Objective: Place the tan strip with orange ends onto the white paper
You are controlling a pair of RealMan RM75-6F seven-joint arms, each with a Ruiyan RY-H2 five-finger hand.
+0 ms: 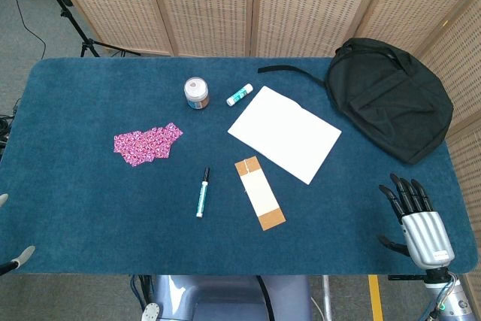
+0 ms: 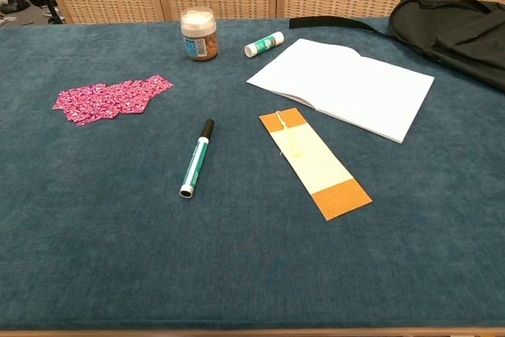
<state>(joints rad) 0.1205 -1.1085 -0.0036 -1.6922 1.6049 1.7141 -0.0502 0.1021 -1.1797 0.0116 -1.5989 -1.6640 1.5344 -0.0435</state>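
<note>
Tan strip (image 1: pixel 259 192) lies flat on the blue table (image 1: pixel 90 216), just below the near-left edge of the white paper (image 1: pixel 284 133), close to it but not touching (small gap of carpet shows in chest view). Strip runs diagonally, one orange end toward the paper, the other toward the table front.

Right hand (image 1: pixel 415 219) sits at the table's front-right corner, fingers spread and pointing up the table, holding nothing. Open carpet between it and the strip. Left hand (image 1: pixel 15 261): only fingertips show at the front-left edge, can't tell its state.

Green marker (image 1: pixel 202 192) lies left of the strip, apart from it. Pink patterned pieces (image 1: pixel 146 144) further left. Small jar (image 1: pixel 196 92) and glue stick (image 1: pixel 240 95) stand beyond the paper's far-left corner. Black backpack (image 1: pixel 391 99) sits right of the paper, its strap reaching behind the paper's far edge.
</note>
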